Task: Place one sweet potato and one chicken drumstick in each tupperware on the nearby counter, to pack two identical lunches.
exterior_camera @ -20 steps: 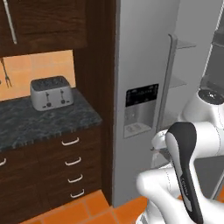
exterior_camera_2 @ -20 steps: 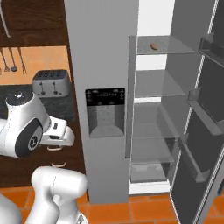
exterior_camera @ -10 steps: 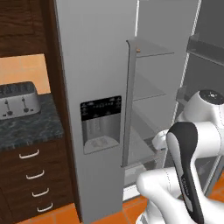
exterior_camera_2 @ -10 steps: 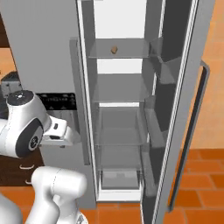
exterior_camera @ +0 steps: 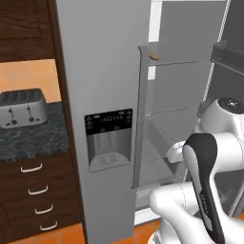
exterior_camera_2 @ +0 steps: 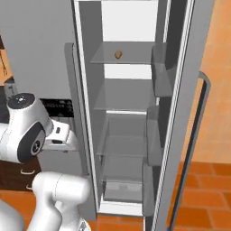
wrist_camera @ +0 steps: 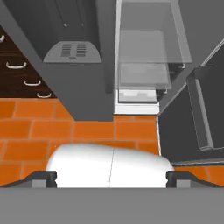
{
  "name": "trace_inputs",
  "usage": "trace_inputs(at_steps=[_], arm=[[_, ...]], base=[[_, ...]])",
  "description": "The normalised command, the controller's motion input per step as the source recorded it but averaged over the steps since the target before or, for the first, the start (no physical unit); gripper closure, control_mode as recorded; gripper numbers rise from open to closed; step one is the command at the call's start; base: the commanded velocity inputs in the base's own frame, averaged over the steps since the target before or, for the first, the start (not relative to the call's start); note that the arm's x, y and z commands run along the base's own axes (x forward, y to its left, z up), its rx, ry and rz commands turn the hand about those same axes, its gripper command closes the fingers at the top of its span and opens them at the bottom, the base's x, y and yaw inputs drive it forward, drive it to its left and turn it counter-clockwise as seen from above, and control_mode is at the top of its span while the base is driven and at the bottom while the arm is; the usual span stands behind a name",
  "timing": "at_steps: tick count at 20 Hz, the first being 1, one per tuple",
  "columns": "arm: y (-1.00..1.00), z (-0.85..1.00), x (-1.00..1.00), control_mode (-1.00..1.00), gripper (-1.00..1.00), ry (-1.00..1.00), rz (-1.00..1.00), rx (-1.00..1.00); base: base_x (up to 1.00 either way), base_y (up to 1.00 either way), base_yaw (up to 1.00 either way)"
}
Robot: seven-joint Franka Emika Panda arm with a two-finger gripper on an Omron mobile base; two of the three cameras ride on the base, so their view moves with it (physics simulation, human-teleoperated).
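At the far left of the left base view, a grey toaster is seen standing on the marbled desk, above dark drawers with curved silver handles. To the right of it the closed grey fridge door fills the middle of the frame, with a dark dispenser panel set into it. Further right the fridge stands open. A small tan-brown rounded lump, apparently the sweet potato, is seen on the top glass shelf, in the upper right of the left base view and at upper centre of the right base view; its detail is too small to tell. The lower shelves and the bottom drawer are seen beneath it. The open door with its bins stands at the right. In the hand view the tool is seen spread wide over the orange tiled floor, pinching nothing.
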Motion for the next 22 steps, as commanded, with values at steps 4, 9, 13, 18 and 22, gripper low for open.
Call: trace_inputs(at_steps=[4,9,13,18,22], arm=[[0.0,0.0,0.0,1.0,-1.0,0.0,0.0,0.0],[0.0,0.0,0.0,1.0,-1.0,0.0,0.0,0.0],[0.0,0.0,0.0,1.0,-1.0,0.0,0.0,0.0],[0.0,0.0,0.0,1.0,-1.0,0.0,0.0,0.0],[0.0,0.0,0.0,1.0,-1.0,0.0,0.0,0.0]], base=[[0.62,0.02,0.02],[0.08,-0.53,-0.02],[-0.01,-0.5,-0.12],[0.37,-0.05,-0.04],[0.22,0.0,0.0]])
